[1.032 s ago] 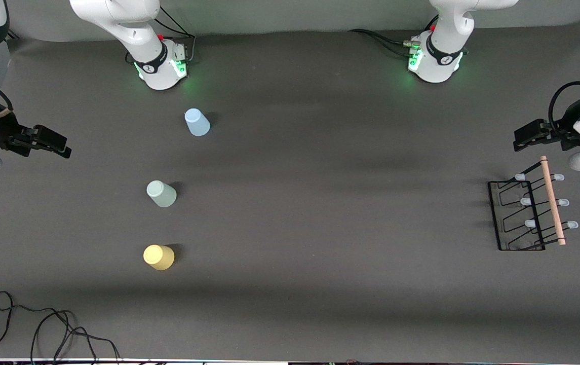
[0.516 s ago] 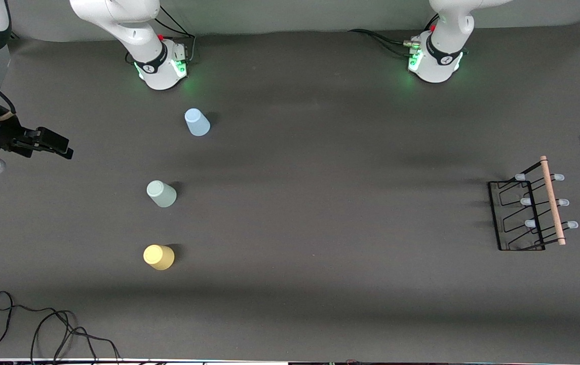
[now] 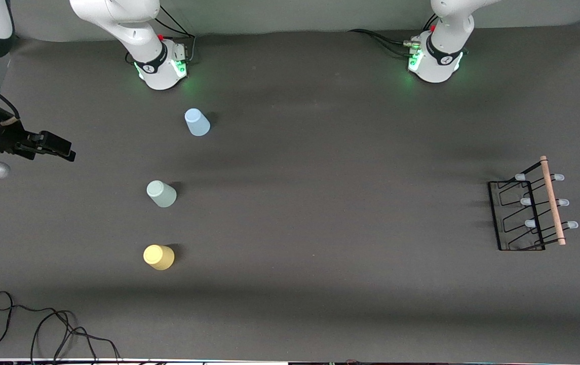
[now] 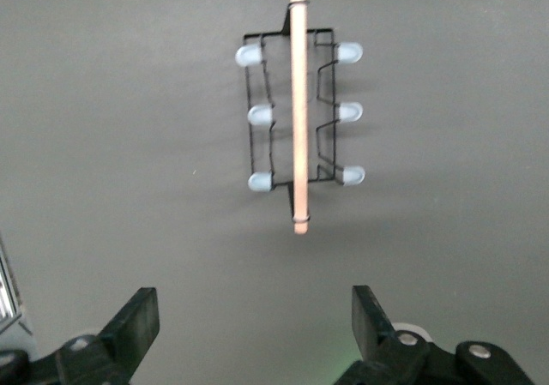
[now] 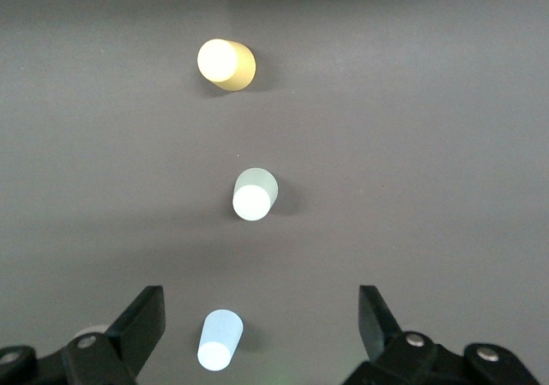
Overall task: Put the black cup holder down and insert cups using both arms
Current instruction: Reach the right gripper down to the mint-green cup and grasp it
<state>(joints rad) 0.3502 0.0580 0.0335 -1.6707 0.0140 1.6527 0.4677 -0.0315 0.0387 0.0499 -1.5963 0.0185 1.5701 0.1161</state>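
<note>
Tabletop (image 3: 320,213): a dark grey matte sheet, flat and bare through the middle; wide open room is left between the cups and the rack.
Rack (image 3: 517,215): set at 3 o'clock of the front view, at the left arm's end of the tabletop, close to its edge; thin black wire bent into angular loops on a rectangular base.
Rack handle (image 3: 552,200): a straight, round rod of pale wood laid along the top of the wire frame.
Pegs (image 3: 526,202): six, capped in pale blue, three ranged along each side of the rod.
Blue cup (image 3: 197,122): at 10 o'clock, nearest the right arm's base; smooth tapered plastic, stood mouth down.
Green cup (image 3: 161,193): at 9 o'clock, pale mint, the same shape, mouth down, well apart from the other two.
Yellow cup (image 3: 158,257): at 8 o'clock, nearest the front camera, mouth down.
Right hand (image 3: 67,150): held in the air at the 9 o'clock edge, over the right arm's end of the tabletop; black, fingers spread apart, nothing grasped.
Left hand (image 4: 253,316): seen only in the left wrist view, held over bare tabletop near the rack; fingers spread wide, nothing grasped.
Cable (image 3: 41,324): thin and black, looped loosely at the 7 o'clock corner.
</note>
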